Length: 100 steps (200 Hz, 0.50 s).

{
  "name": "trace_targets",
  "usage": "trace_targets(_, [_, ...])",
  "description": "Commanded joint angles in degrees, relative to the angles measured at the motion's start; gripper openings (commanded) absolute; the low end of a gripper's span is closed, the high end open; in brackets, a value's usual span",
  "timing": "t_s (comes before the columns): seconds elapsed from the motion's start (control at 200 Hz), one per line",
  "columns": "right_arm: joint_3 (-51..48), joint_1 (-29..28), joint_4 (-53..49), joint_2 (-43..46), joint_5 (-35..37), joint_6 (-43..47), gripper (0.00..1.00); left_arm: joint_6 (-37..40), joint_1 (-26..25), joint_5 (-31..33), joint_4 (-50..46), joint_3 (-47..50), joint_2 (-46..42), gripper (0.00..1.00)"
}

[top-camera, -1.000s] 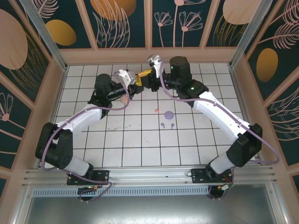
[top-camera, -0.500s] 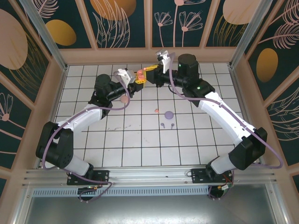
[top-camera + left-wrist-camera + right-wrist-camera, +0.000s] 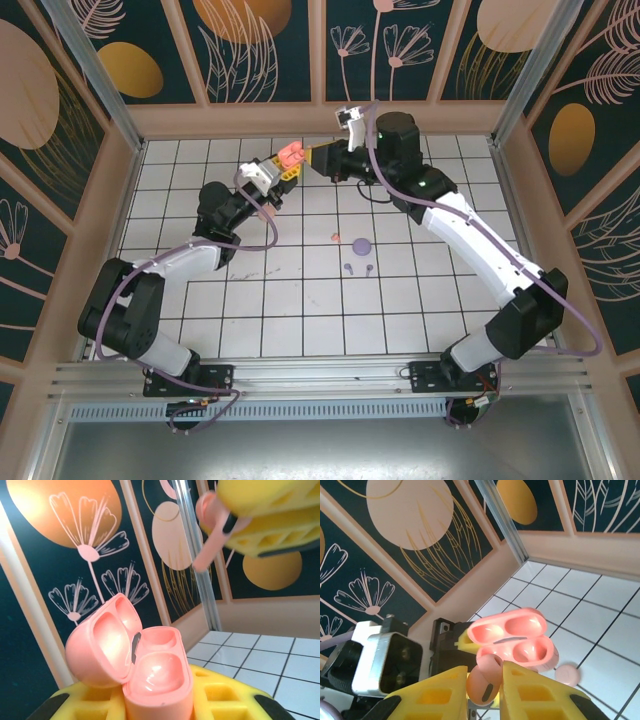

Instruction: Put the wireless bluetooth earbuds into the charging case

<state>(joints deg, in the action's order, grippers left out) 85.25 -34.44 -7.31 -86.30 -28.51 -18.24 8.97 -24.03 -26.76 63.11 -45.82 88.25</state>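
My left gripper (image 3: 281, 166) (image 3: 157, 702) is shut on the pink charging case (image 3: 291, 153) (image 3: 155, 677) and holds it up over the far tiles. The case's lid (image 3: 102, 645) is swung open and both wells show empty. My right gripper (image 3: 318, 156) (image 3: 485, 687) is shut on a pale pink earbud (image 3: 485, 680) (image 3: 212, 525). It hovers just right of the case (image 3: 515, 640) without touching it, with the stem pointing toward the case. On the tiles lie two purple earbuds (image 3: 349, 268) (image 3: 369, 267) and a small coral-red one (image 3: 335, 237).
A purple round piece (image 3: 361, 245) lies beside the loose buds. A pink disc (image 3: 266, 211) (image 3: 566, 674) rests on the tiles under the left arm. The back wall (image 3: 320, 120) is close behind both grippers; side rails frame the white grid table (image 3: 300, 300).
The left gripper has swung the case up and back toward the left. The right gripper has drawn back to the right with the earbud, so a small gap separates them.
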Motion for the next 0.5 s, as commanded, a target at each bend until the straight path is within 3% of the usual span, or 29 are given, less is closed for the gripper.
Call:
trace_targets(0.0, [2.47, 0.33, 1.62, -1.82, -0.17, -4.11, 0.21, 1.71, -0.45, 1.28, 8.04, 0.81, 0.85, 0.0])
trace_targets(0.495, [3.71, -2.37, 3.51, -2.85, -1.55, -4.88, 0.2, 1.66, -0.4, 0.51, 7.53, -0.49, 2.72, 0.0])
